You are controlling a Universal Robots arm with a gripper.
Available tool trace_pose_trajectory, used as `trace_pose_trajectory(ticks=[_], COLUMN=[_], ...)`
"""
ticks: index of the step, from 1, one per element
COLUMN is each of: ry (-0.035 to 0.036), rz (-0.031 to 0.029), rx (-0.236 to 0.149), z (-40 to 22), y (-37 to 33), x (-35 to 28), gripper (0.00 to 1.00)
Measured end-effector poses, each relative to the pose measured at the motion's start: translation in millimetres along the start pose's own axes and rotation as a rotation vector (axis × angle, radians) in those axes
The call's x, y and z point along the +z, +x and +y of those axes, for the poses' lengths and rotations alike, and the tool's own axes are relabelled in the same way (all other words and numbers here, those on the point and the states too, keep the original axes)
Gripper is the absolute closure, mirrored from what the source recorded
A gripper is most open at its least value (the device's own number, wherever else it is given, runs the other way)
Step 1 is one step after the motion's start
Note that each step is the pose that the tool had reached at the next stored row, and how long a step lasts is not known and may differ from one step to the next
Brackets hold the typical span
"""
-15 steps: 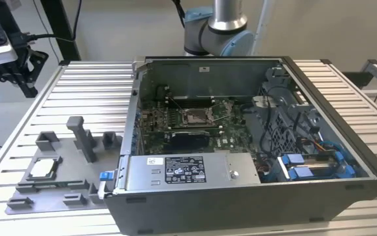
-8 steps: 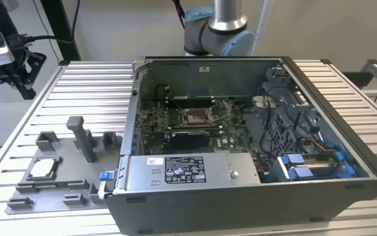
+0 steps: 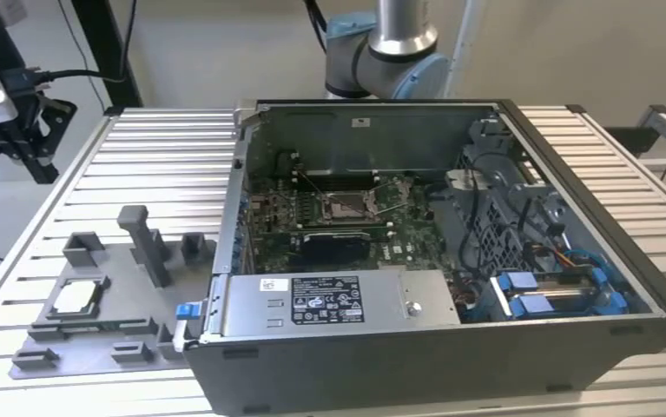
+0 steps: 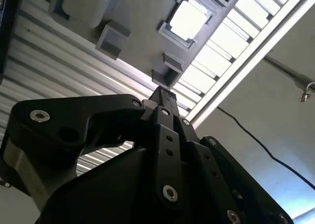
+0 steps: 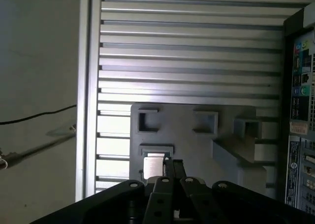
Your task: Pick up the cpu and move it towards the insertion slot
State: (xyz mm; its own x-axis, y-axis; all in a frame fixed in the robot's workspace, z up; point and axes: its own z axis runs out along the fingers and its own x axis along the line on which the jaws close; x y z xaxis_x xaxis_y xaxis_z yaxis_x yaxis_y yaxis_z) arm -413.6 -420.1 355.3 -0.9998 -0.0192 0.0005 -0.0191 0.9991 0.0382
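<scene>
The cpu [image 3: 78, 297], a small square chip with a silvery top, lies in a recess of the grey plastic tray [image 3: 101, 343] on the slatted table, at the exterior view's left. The second wrist view catches it as a bright square [image 4: 187, 18]. In the first wrist view the cpu [image 5: 153, 165] is partly behind my fingertips. My gripper [image 4: 161, 93] [image 5: 173, 164] hangs well above the tray, shut, with nothing between its black fingers. The insertion slot [image 3: 345, 206], a silver-framed socket, sits on the green motherboard inside the open computer case [image 3: 588, 234].
Upright grey posts [image 3: 145, 243] rise from the tray beside the cpu. The case's wall [image 3: 231, 217] stands just to the tray's right in the exterior view. Black hardware with cables [image 3: 9, 113] is at the exterior view's upper left. The arm's base [image 3: 385, 52] stands behind the case.
</scene>
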Motion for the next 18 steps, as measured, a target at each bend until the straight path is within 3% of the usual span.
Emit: trace_pose_trajectory(ticks=[13, 18], ry=[0.0, 0.0], rz=[0.0, 0.0], rx=[0.0, 0.0], z=[-20.7, -23.5], y=[0.4, 0.5], x=[-0.8, -0.9], gripper=[1.0, 1.0])
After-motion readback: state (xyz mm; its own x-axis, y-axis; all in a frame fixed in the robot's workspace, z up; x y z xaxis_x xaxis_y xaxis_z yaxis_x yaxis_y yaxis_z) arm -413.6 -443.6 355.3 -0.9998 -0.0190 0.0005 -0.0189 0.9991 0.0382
